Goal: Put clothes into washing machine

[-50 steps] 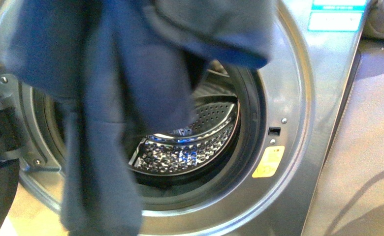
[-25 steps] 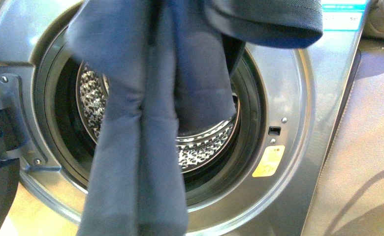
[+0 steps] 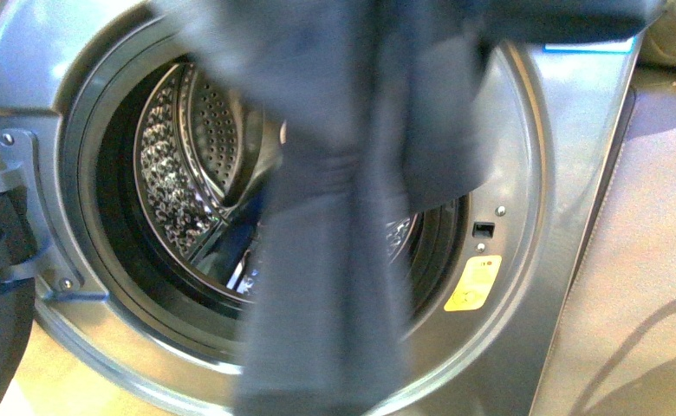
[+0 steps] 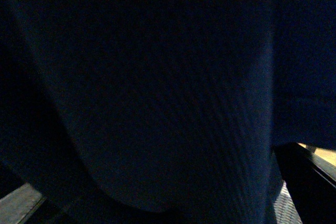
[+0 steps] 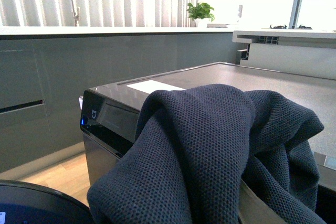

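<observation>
One garment and one open porthole: the loading step is in hand. The clothes (image 3: 334,260) hang as a limp, motion-blurred, dark blue-grey length in front of the washing machine (image 3: 525,173). They cross the right half of its round opening and trail below the lower rim, apparently all outside the perforated drum (image 3: 204,147). In the right wrist view the same knit is heaped directly before the camera, above the machine's top. The right gripper's fingers are buried under that heap, so whether they are clamped on the fabric cannot be told. The left wrist view is dark, and the left gripper shows only in part, at its lower corners. The next move probably calls for carrying the bunch forward through the gasket (image 3: 100,217), so that the hanging tail follows over the rim before any release.
</observation>
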Controlling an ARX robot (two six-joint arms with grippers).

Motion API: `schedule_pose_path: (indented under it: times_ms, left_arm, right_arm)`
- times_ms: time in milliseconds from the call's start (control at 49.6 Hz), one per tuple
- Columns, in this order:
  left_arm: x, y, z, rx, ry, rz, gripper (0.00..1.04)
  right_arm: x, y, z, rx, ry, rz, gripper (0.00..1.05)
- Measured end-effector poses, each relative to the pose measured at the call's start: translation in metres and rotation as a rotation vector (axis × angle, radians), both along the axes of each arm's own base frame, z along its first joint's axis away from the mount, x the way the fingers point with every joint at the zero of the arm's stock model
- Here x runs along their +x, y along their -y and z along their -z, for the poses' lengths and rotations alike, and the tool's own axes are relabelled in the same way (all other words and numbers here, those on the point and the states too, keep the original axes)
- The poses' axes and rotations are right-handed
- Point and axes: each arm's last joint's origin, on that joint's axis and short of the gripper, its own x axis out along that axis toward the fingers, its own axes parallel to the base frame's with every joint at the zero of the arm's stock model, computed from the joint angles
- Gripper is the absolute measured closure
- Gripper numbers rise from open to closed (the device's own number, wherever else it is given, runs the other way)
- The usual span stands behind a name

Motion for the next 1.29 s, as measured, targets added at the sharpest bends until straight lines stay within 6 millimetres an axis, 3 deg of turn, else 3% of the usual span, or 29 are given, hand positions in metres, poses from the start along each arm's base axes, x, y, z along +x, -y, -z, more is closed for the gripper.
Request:
schedule_pose_path:
  times_ms: [303,484,605,686,787,908,1190,1291]
  left_arm:
    - [0.006,0.008,-0.006,-0.124,-0.060,-0.135,0.07]
    - [0.011,-0.002,-0.004,-0.143,-0.083,-0.219,0.42]
    - [0.011,-0.021,0.002,-0.157,-0.103,-0.267,0.69]
    - [0.008,-0.030,0.003,-0.165,-0.101,-0.282,0.81]
    - [0.003,-0.039,0.003,-0.175,-0.097,-0.292,0.90]
    - [-0.001,-0.048,0.002,-0.185,-0.091,-0.309,0.91]
    - [-0.009,-0.063,0.010,-0.183,-0.085,-0.333,0.91]
    - [-0.011,-0.070,0.019,-0.179,-0.090,-0.353,0.91]
  right_arm:
    - [0.000,0.000,0.000,0.001,0.002,0.000,0.96]
    - [0.000,0.000,0.000,0.001,0.002,0.000,0.96]
    - [0.000,0.000,0.000,0.001,0.001,-0.001,0.96]
    - [0.000,0.000,0.000,0.001,0.002,-0.002,0.96]
    - [0.000,0.000,0.000,0.000,0.002,-0.006,0.96]
    - [-0.001,-0.001,0.000,-0.001,0.003,-0.010,0.95]
    - [-0.001,-0.001,0.000,0.000,0.002,-0.011,0.54]
    - [0.000,-0.001,0.000,-0.003,0.003,-0.010,0.34]
